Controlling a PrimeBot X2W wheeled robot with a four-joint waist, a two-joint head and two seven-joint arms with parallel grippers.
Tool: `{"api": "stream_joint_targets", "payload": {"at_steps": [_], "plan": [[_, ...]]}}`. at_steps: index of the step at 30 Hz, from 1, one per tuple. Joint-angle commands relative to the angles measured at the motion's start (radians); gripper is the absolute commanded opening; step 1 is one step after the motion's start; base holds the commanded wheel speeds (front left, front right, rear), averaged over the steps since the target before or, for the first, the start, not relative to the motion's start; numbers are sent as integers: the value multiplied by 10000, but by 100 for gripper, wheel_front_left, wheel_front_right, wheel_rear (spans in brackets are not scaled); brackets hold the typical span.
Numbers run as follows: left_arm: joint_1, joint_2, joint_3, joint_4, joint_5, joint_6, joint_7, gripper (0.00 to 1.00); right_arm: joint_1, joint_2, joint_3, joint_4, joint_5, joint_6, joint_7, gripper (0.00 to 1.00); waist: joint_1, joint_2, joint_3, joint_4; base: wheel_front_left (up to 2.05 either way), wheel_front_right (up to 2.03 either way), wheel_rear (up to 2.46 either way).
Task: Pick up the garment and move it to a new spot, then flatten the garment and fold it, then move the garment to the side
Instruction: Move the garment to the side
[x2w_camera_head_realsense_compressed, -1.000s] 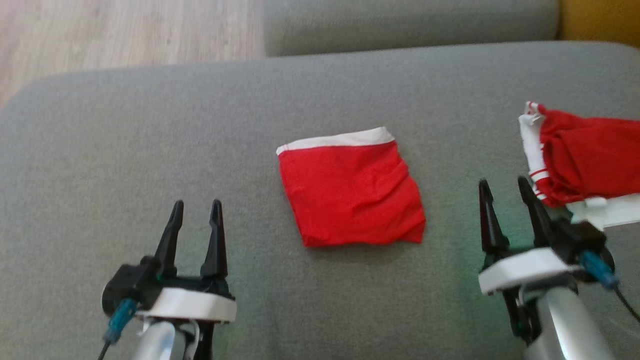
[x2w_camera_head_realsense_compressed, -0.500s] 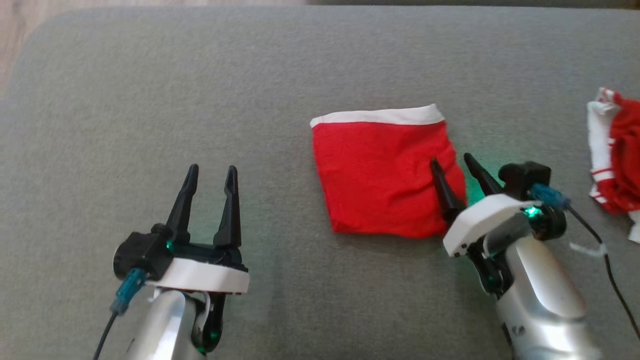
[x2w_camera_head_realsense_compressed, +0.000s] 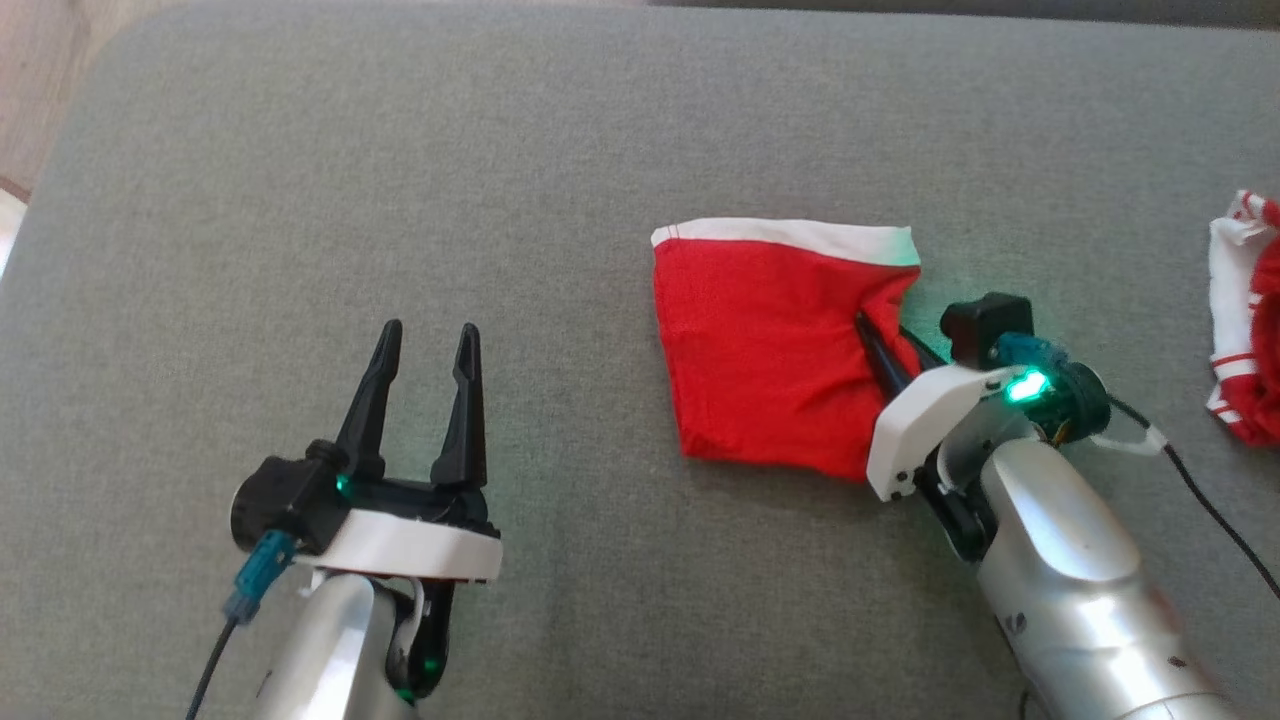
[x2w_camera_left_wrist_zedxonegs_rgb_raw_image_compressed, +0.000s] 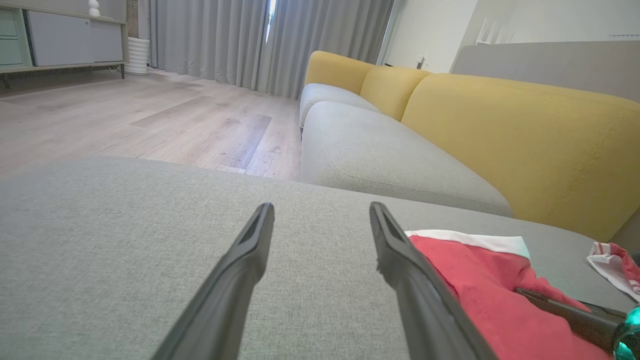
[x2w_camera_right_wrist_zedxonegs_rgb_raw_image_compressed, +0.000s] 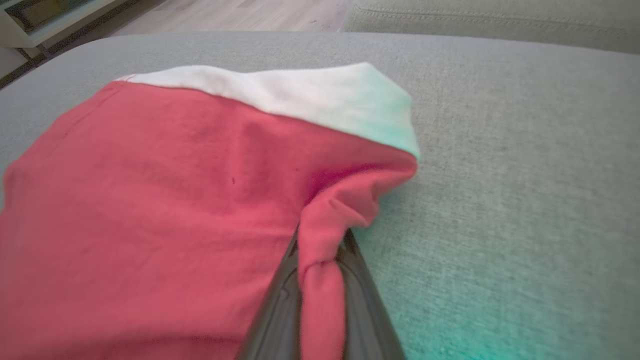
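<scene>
The folded garment (x2w_camera_head_realsense_compressed: 765, 350) is red with a white band along its far edge and lies on the grey cushion (x2w_camera_head_realsense_compressed: 560, 180). My right gripper (x2w_camera_head_realsense_compressed: 885, 345) is shut on the garment's right edge, with a pinched ridge of red cloth (x2w_camera_right_wrist_zedxonegs_rgb_raw_image_compressed: 320, 250) bunched between its two dark fingers. The cloth puckers toward that grip. My left gripper (x2w_camera_head_realsense_compressed: 428, 345) hovers open over bare cushion well to the left of the garment, and its fingers (x2w_camera_left_wrist_zedxonegs_rgb_raw_image_compressed: 240, 270) hold nothing. In the left wrist view the garment (x2w_camera_left_wrist_zedxonegs_rgb_raw_image_compressed: 480, 285) lies just right of them.
A second red and white garment (x2w_camera_head_realsense_compressed: 1245, 320) lies crumpled at the right edge of the cushion. Wooden floor (x2w_camera_left_wrist_zedxonegs_rgb_raw_image_compressed: 150, 110) runs past the cushion's far left corner. A grey and yellow sofa (x2w_camera_left_wrist_zedxonegs_rgb_raw_image_compressed: 450, 130) stands behind.
My right gripper has moved left onto the garment's right edge and shut on it, bunching the cloth. The head camera tilted down, shifting the whole picture. My left gripper stays open.
</scene>
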Motion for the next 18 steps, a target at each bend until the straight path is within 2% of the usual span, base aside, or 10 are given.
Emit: {"api": "stream_joint_targets", "payload": {"at_steps": [1, 6, 11, 14, 18], "plan": [[-198, 56, 260, -273, -15, 24, -95, 100, 19, 176, 210, 89, -424, -9, -296, 0, -1, 0, -164, -108, 0, 0, 0], [-78, 56, 243, -236, 30, 31, -95, 100, -33, 48, 119, 155, -1071, -9, -814, 0, -1, 0, -487, -297, 0, 0, 0], [118, 56, 292, -224, 67, 51, -95, 100, -35, -442, 183, -174, -1442, -9, -1023, 0, -1, 0, -915, -651, 0, 0, 0], [254, 56, 321, -228, 88, 69, -95, 100, -24, -1003, 394, -588, -1412, -9, -864, 0, -1, 0, -1151, -909, 0, 0, 0], [349, 56, 383, -324, 91, 105, -95, 100, 33, -2433, 968, -1539, -881, -9, -125, 0, -1, 0, -1287, -1286, 0, 0, 0]]}}
